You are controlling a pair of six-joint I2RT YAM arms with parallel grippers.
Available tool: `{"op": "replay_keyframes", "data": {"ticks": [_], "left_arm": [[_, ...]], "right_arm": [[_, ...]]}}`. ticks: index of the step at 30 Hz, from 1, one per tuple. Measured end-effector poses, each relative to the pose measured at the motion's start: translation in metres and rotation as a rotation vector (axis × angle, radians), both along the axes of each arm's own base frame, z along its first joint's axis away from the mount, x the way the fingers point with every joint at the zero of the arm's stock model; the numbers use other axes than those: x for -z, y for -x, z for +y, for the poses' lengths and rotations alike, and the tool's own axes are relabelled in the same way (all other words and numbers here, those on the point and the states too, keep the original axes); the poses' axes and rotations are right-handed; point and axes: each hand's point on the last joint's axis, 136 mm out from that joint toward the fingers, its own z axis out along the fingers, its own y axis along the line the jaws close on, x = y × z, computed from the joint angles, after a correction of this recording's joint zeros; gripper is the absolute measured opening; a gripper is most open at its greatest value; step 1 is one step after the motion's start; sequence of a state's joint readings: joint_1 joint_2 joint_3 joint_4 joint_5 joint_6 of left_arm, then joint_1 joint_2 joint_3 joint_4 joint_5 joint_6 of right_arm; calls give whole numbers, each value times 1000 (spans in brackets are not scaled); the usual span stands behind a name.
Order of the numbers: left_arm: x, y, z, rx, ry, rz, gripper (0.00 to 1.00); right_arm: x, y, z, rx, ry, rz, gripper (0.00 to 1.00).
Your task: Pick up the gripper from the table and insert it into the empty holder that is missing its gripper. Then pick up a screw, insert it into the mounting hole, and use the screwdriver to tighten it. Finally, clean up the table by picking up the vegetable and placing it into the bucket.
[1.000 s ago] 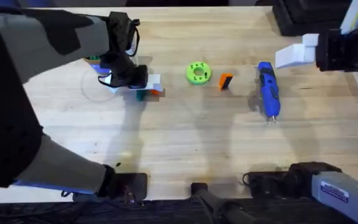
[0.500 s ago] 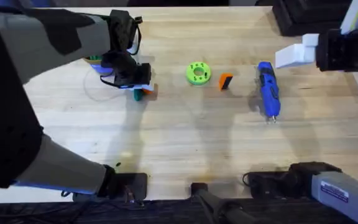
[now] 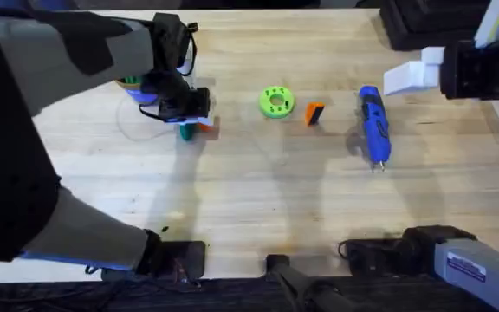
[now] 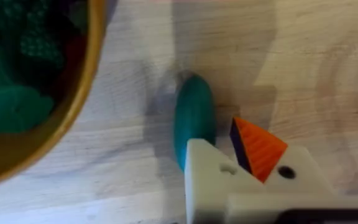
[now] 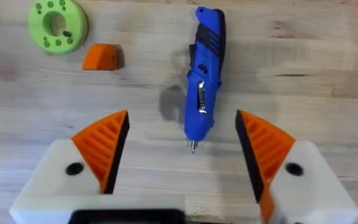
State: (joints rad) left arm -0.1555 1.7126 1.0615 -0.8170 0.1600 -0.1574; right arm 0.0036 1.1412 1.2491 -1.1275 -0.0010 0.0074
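On the left of the tabletop (image 3: 258,191), the left hand (image 3: 199,119) hangs low over the vegetable (image 4: 194,121) beside the bucket (image 4: 73,106); I cannot tell if it pinches. The loose gripper (image 3: 315,113) and screwdriver (image 3: 373,126) lie further right, probably for later steps. The right hand (image 5: 182,155) waits spread above them, holding nothing.

The left gripper (image 3: 194,124) has stayed almost in place over the past second, still close to the bucket (image 3: 131,86). The vegetable (image 3: 185,132) beneath it (dark green, oblong) now protrudes on the near-left side of the white fingers.
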Motion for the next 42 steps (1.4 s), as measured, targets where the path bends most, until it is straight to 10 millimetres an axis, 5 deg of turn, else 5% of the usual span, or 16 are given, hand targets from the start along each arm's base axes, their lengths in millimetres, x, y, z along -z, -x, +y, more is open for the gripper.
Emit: {"op": "replay_keyframes", "data": {"ticks": [5,14,25,31,32,42], "left_arm": [[-26,-5,1,-2,4,-57,17],[-134,-14,0,-4,54,-386,17],[-200,10,10,-20,51,-602,18],[-210,14,12,-22,49,-638,904],[-210,14,12,-24,50,-637,967],[-211,13,12,-24,51,-644,986]], "right_arm": [[0,0,0,0,0,0,989],[0,0,0,0,0,0,989],[0,0,0,0,0,0,989],[0,0,0,0,0,0,990],[0,0,0,0,0,0,989],[0,0,0,0,0,0,990]]}}
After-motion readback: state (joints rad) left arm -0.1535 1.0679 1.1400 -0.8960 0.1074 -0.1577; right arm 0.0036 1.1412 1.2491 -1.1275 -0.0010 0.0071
